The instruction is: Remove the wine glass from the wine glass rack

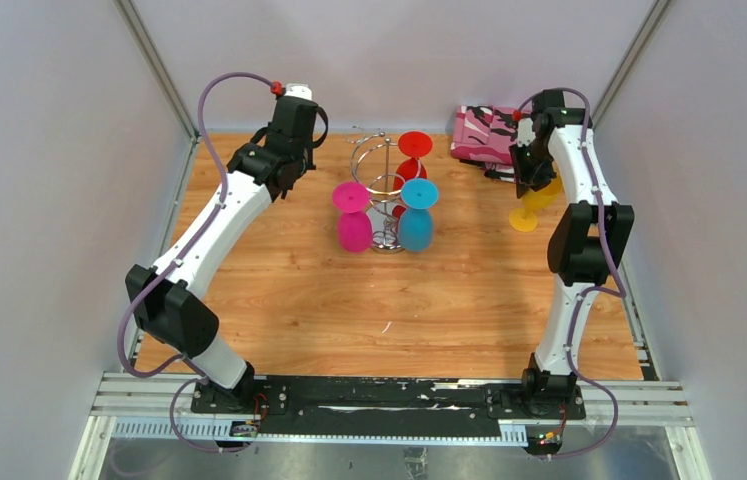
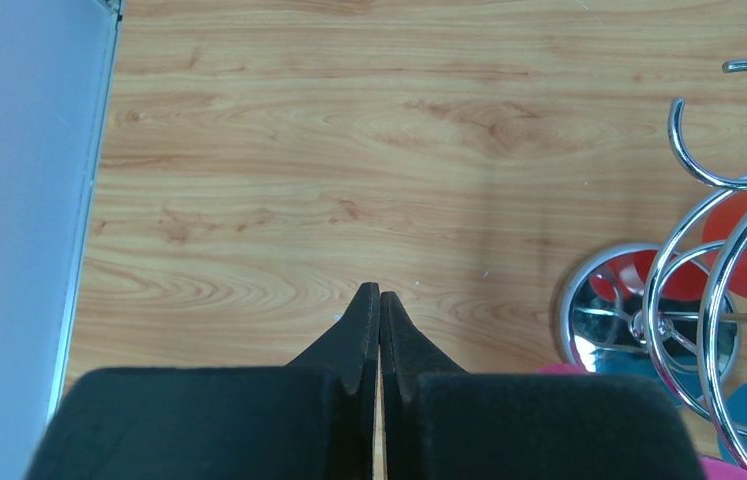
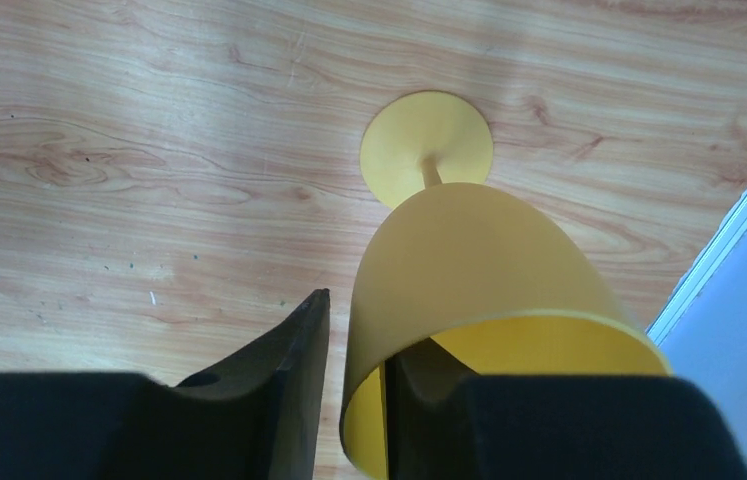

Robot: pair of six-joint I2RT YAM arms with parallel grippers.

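Right wrist view shows the yellow wine glass already off the wine glass rack. Its foot seems to rest on the table, with the right end effector straddling the rim (a sliver of gap, so grip unclear). The left end effector is closed and empty. Likely only release and withdrawal remain.

Chrome wire wine glass rack: polished metal, mirror-bright, round base reflective; it stands on a light wood-grain table, smooth, satin, faintly scuffed. On the rack: pink wine glass, blue wine glass, red wine glass, all opaque smooth plastic. Right of the rack: yellow plastic wine glass, matt and opaque, and a folded pink camouflage-print cloth.
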